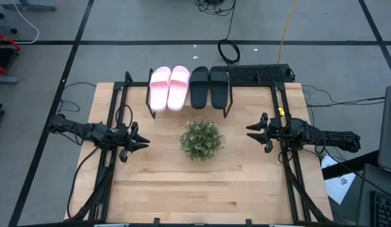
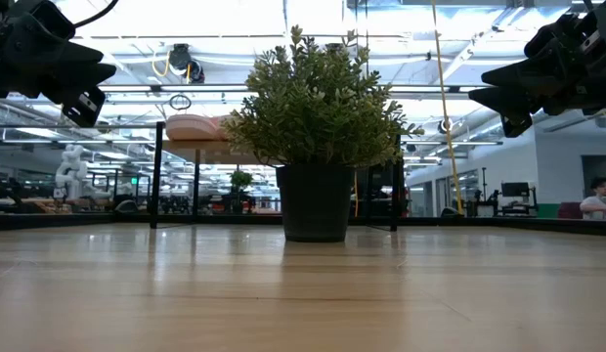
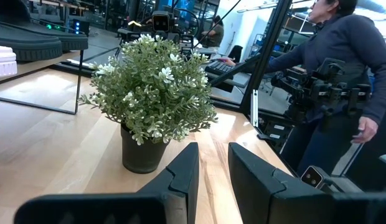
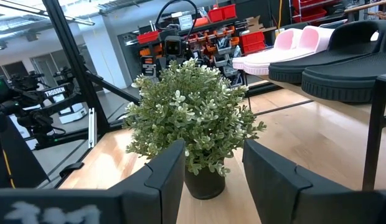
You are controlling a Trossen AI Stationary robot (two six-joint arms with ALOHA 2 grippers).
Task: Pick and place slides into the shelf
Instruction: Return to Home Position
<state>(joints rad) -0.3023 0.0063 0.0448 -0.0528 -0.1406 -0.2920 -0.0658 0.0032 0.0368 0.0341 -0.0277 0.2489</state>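
Two pale pink slide sandals (image 1: 169, 88) and two black slide sandals (image 1: 209, 87) side by side in row atop low wood-plank shelf (image 1: 149, 94) with black metal legs, at far edge of wooden table (image 1: 183, 189). Small green potted plant (image 1: 201, 139) mid-table. Flanking plant, raised off table: left gripper (image 1: 144, 144), right gripper (image 1: 249, 133). Both face it, fingers parted, nothing held.

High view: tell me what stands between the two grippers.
The small potted plant stands between the left gripper and the right gripper, touching neither; the high view shows bare tabletop either side.
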